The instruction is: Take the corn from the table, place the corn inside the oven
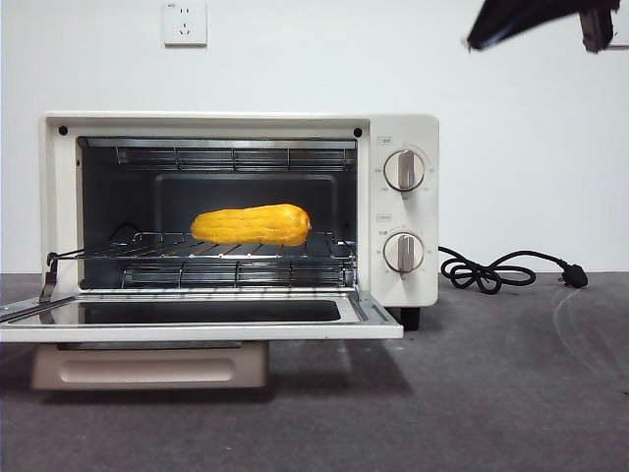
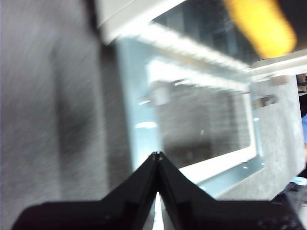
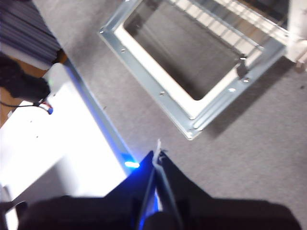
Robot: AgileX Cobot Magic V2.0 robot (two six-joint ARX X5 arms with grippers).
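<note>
We found the corn (image 1: pixel 252 224) already lying on the wire rack (image 1: pixel 197 248) inside the oven (image 1: pixel 241 211), its long axis running side to side across the opening, parallel to the front edge, with the thicker end toward the knobs (image 1: pixel 404 170). The door (image 1: pixel 197 317) hung fully open, flat out over the desk (image 1: pixel 491 393). Our left gripper (image 2: pixel 157 155) hovered off the front left corner of the open door with its fingers pressed together and holding nothing; in its blurred wrist view the corn (image 2: pixel 261 28) showed ahead of the fingers, beyond the door glass, well apart from them. Our right gripper (image 3: pixel 158 153) hung off to the side of the door over bare desk, its fingers likewise together and empty, and no corn appeared in its view. A dark arm tip (image 1: pixel 521 20) showed high at the top corner in the front view. We judged the placing done; if anything remained it was shutting the door, and the left arm looked the nearer one to it. The power cord (image 1: pixel 491 270) lay coiled on the desk beside the oven, unplugged.
</note>
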